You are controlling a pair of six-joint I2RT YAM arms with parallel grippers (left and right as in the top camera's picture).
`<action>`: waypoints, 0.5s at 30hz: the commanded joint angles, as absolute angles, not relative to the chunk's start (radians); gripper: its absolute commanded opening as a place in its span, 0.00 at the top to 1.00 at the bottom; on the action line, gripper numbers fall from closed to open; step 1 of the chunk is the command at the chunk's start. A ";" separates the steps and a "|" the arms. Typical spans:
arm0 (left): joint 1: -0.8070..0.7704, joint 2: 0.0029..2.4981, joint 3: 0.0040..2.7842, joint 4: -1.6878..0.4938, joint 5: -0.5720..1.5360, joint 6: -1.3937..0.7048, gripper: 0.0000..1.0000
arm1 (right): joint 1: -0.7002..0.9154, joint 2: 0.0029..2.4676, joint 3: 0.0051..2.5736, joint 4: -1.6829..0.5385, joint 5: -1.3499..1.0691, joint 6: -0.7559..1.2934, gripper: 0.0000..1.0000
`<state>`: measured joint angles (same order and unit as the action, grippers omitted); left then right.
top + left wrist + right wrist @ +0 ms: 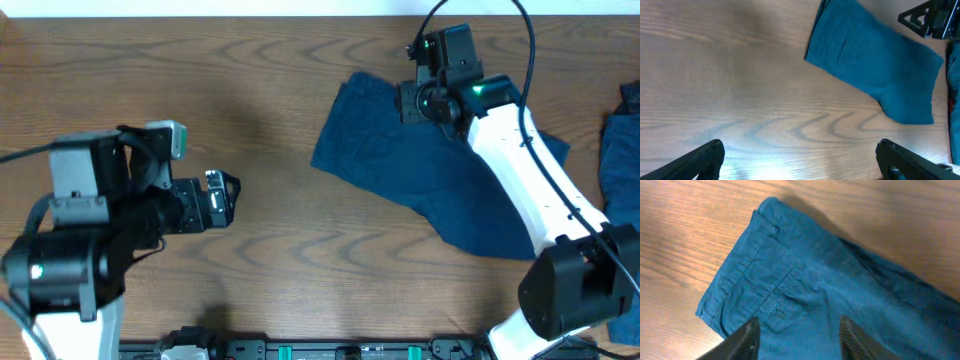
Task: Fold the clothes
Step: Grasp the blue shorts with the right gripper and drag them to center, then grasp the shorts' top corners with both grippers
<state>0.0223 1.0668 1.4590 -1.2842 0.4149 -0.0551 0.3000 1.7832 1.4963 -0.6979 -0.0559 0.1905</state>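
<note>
The clothes (420, 165) are dark navy-blue shorts lying flat on the wooden table, right of centre, running from upper left to lower right. They also show in the left wrist view (875, 65). In the right wrist view the waistband and a back pocket with a small button (785, 295) are visible. My right gripper (418, 102) (800, 330) is about half open and closing and hovers over the upper part of the shorts, nothing between its fingers. My left gripper (228, 197) (800, 160) is open and empty over bare table, well left of the shorts.
A brighter blue fabric heap (622, 150) lies at the right table edge, also seen in the left wrist view (954, 85). The right arm (530, 180) crosses over the lower right part of the shorts. Bare wooden table (250, 80) spreads left of the shorts.
</note>
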 commanded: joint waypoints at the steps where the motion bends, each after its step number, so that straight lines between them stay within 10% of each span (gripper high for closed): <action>1: 0.018 1.111 1.459 -1.295 0.408 -0.046 0.02 | 0.329 1.876 1.432 -0.662 -0.094 0.273 0.67; 15: 0.018 1.149 1.459 -1.267 0.407 -0.046 0.01 | 0.527 2.159 1.400 -0.594 -0.431 0.388 0.99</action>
